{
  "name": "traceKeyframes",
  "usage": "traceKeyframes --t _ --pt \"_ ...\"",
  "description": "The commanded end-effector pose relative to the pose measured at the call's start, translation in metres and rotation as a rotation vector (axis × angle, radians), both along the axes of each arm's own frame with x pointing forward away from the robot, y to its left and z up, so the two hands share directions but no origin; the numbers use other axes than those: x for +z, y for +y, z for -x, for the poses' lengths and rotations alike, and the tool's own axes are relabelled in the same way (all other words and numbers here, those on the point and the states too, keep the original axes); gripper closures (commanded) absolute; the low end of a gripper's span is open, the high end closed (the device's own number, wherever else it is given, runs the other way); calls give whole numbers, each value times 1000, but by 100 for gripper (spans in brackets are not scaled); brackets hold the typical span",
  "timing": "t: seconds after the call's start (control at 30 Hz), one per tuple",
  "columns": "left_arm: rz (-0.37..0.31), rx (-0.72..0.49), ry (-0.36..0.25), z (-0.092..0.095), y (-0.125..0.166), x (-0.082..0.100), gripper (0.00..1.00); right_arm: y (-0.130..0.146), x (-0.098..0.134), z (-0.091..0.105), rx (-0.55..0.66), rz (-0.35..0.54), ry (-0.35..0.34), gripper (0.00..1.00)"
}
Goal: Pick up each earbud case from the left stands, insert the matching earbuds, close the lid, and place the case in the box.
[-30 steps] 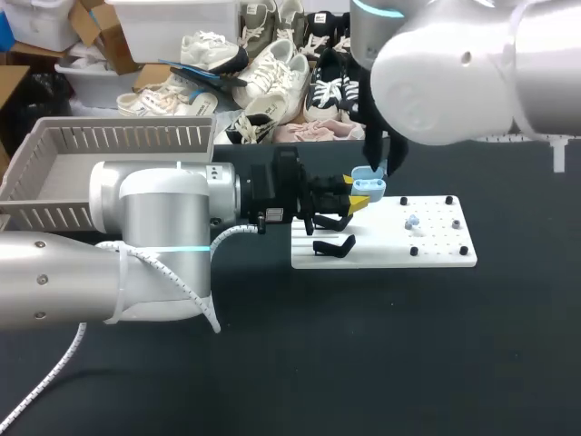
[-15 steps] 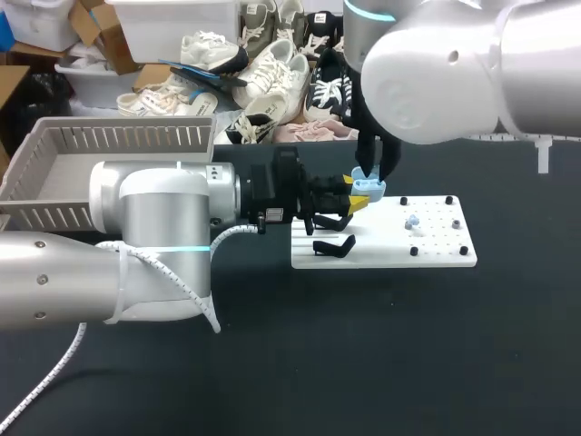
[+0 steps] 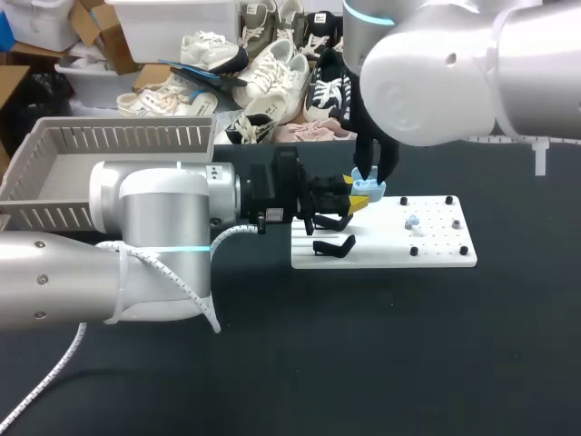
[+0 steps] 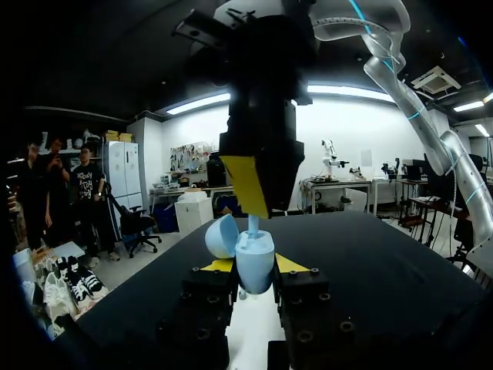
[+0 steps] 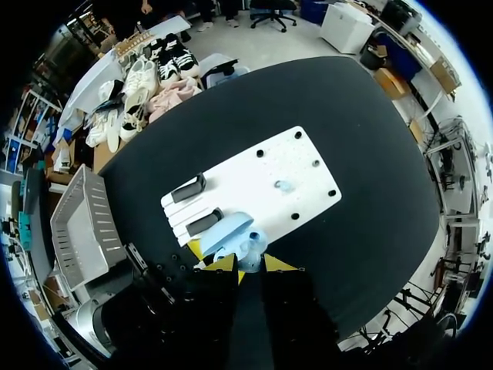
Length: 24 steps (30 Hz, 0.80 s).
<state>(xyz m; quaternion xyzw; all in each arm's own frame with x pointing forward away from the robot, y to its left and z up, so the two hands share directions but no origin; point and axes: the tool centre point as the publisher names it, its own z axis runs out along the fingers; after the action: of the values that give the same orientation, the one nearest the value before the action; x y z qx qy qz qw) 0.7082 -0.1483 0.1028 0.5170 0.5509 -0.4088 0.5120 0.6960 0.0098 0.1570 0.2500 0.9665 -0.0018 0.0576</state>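
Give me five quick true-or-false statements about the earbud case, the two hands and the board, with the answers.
1. The left hand is shut on the case. True.
2. The case's lid is closed. False: it stands open.
3. An earbud lies on the white board. True.
4. The case is in the box. False: the left hand holds it over the board.
5. The right hand is far from the case, out past the board's right end. False: it is directly above the case.
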Motion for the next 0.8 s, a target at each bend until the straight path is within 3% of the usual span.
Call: traceKeyframes --t 0.03,0.8 --pt "2 3 -2 2 1 0 100 1 1 -3 0 3 3 100" --pt "2 3 -2 2 1 0 100 -1 1 -3 -7 -4 -1 100"
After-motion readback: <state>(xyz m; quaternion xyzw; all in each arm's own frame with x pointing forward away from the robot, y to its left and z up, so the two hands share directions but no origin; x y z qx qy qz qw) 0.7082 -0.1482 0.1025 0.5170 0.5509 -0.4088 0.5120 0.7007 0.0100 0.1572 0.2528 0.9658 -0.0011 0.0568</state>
